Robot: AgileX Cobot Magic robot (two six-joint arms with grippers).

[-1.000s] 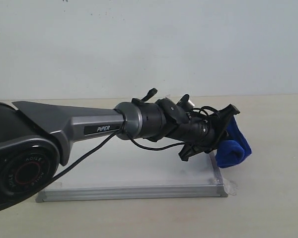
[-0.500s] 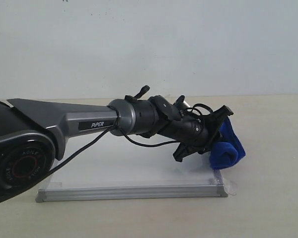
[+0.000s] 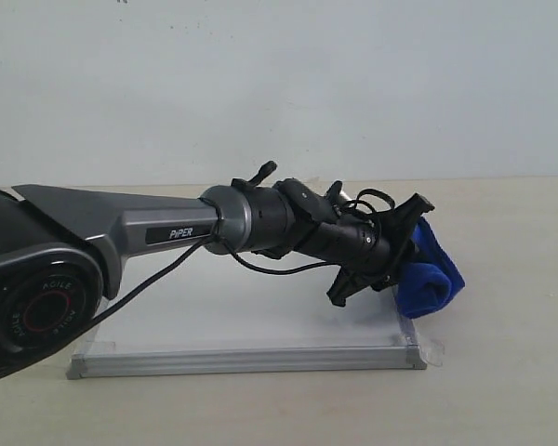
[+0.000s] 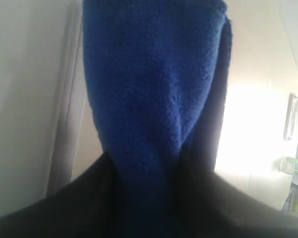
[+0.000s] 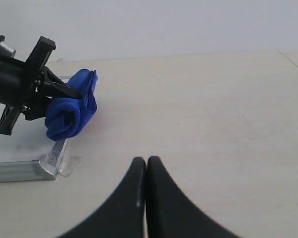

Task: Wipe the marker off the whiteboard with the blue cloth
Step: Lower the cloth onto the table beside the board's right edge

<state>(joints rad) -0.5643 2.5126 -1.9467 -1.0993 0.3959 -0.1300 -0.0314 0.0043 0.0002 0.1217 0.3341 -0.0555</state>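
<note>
Towelling of the blue cloth [image 3: 430, 279] sits rolled into a bundle at the right edge of the whiteboard [image 3: 260, 321], near its front right corner in the exterior view. It overhangs the silver frame; whether it presses on the board cannot be told. The left gripper [image 3: 407, 265] is opening around the blue cloth, its arm reaching across the board from the left. The board lies flat on the pale surface [image 3: 502, 372]. The right gripper [image 5: 146, 163] hangs over the surface off that corner, its fingers pressed together on nothing.
</note>
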